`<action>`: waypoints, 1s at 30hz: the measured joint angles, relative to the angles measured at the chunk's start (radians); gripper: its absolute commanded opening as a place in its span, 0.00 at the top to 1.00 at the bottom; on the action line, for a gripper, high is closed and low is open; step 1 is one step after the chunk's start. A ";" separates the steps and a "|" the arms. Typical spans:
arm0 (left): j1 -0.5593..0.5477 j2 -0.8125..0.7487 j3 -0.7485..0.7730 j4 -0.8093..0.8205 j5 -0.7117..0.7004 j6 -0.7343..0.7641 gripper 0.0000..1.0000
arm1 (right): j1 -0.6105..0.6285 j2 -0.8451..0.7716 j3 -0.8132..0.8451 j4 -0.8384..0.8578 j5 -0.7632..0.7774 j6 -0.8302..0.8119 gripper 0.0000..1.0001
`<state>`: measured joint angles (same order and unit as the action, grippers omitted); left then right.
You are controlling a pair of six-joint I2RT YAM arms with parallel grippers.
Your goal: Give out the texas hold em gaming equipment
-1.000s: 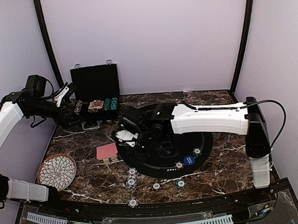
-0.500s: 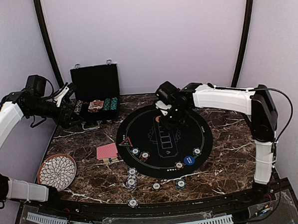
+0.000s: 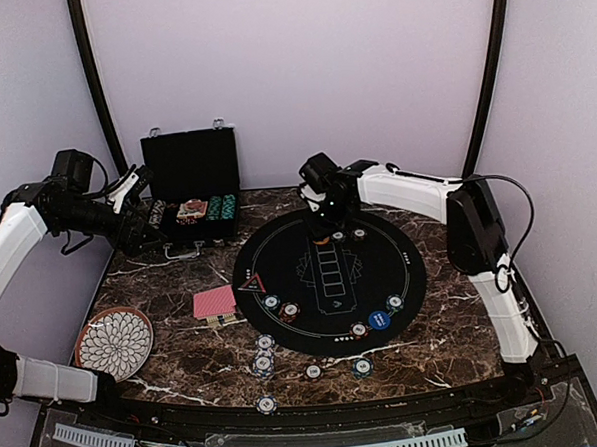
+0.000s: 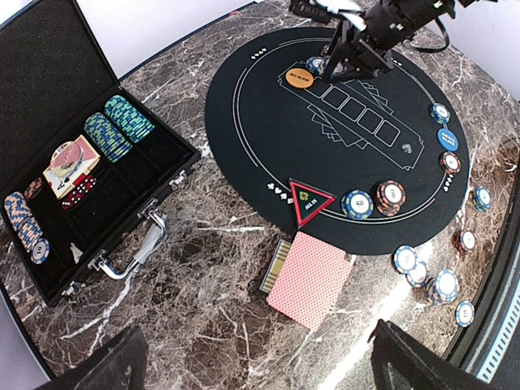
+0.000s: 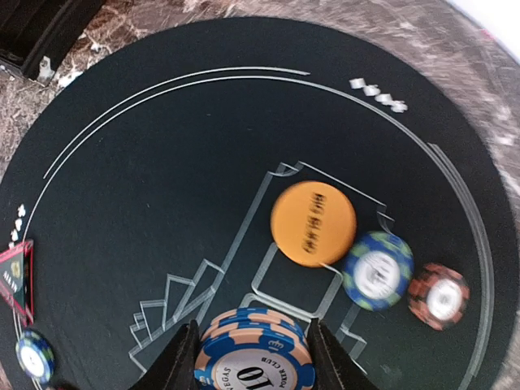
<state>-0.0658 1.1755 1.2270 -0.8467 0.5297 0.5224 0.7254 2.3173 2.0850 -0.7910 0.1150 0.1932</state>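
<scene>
— What's the right gripper (image 5: 253,357) holding?
— A stack of poker chips (image 5: 253,353), clamped between its fingers above the far side of the black mat (image 3: 280,254), near the orange button (image 5: 313,223).
— And the left gripper (image 3: 133,184)?
— Spread wide, empty, beside the black case (image 3: 190,184).

Glossy veined marble table (image 3: 454,320), matt black felt mat (image 3: 381,269).

The chip stack (image 5: 254,351) between the right fingers (image 5: 180,357) is cut by the bottom edge, and the mat's far edge (image 5: 455,49) is blurred.
</scene>
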 measured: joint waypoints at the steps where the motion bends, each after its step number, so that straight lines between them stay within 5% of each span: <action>1: 0.000 0.001 0.000 0.000 0.000 0.000 0.01 | 0.000 0.022 0.016 0.000 -0.010 0.003 1.00; 30: 0.000 0.006 -0.002 0.001 -0.018 0.001 0.01 | -0.037 0.220 0.159 0.002 -0.035 0.026 1.00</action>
<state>-0.0658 1.1812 1.2247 -0.8455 0.5114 0.5232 0.6888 2.5370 2.2440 -0.7895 0.0795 0.2188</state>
